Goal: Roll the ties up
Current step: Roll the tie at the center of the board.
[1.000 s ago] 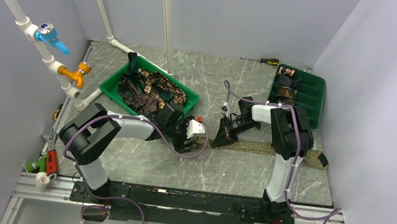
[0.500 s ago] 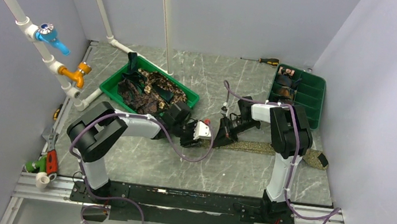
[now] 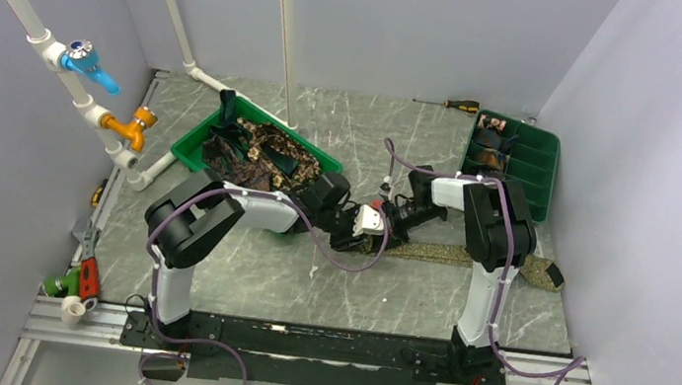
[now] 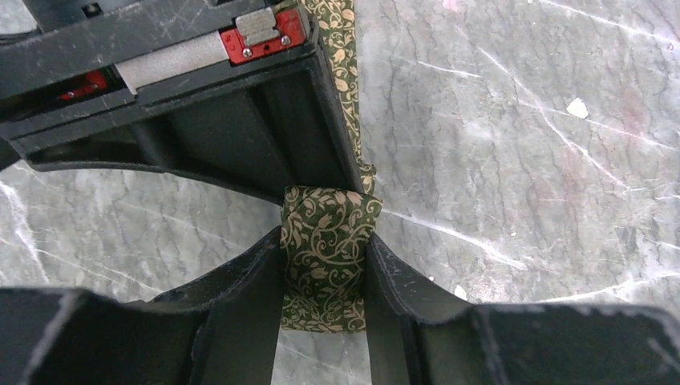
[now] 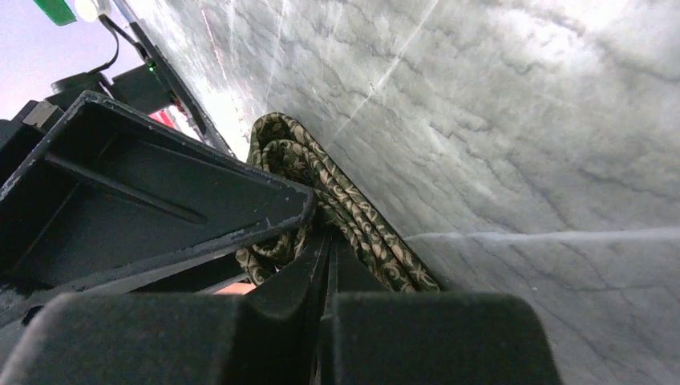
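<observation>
Tabletop (image 3: 246,280) of grey marble pattern is occupied by a green tray (image 3: 187,140) heaped with ties (image 3: 256,166) at left rear and a divided green tray (image 3: 544,170) at right rear. An olive-tan tie (image 3: 468,256) is laid out as a strip, its left end coiled. That coil is clamped by the left gripper (image 4: 325,253). The right gripper (image 5: 327,255) is closed against the coil; whether fabric is pinched cannot be told.

Bolted to the black base rail (image 3: 317,347), the left arm (image 3: 251,206) and right arm (image 3: 497,223) have white links, bulky black joints and looping purple cables. The left gripper (image 4: 325,261) has scuffed black fingers.
</observation>
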`<act>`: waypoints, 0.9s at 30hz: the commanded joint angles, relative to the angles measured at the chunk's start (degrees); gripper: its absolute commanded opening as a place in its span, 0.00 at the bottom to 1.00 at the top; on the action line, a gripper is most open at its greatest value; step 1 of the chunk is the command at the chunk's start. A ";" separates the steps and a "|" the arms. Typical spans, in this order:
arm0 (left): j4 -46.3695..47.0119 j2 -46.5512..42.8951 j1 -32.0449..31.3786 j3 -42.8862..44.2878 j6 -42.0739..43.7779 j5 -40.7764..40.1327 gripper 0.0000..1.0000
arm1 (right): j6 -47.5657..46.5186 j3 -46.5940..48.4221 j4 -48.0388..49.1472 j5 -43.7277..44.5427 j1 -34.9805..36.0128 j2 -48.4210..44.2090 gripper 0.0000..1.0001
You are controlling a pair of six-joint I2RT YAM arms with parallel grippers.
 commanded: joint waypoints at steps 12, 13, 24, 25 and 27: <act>-13.37 3.64 -0.49 -0.08 2.77 -8.71 0.34 | -2.11 0.84 2.10 4.47 -0.29 -6.21 0.12; -13.86 3.70 -0.49 -0.36 2.83 -8.91 0.33 | -2.45 1.34 1.08 3.86 -0.57 -6.93 0.14; -14.10 3.29 -0.40 -0.92 2.26 -9.43 0.34 | -3.80 1.57 -5.61 10.01 -3.50 -9.48 0.33; -14.07 3.41 -0.35 -0.85 2.13 -9.38 0.34 | -3.67 1.43 -5.72 9.95 -3.48 -8.91 0.36; -14.09 3.46 -0.29 -0.62 2.12 -9.41 0.34 | -3.27 1.29 -5.81 9.08 -3.46 -7.73 0.38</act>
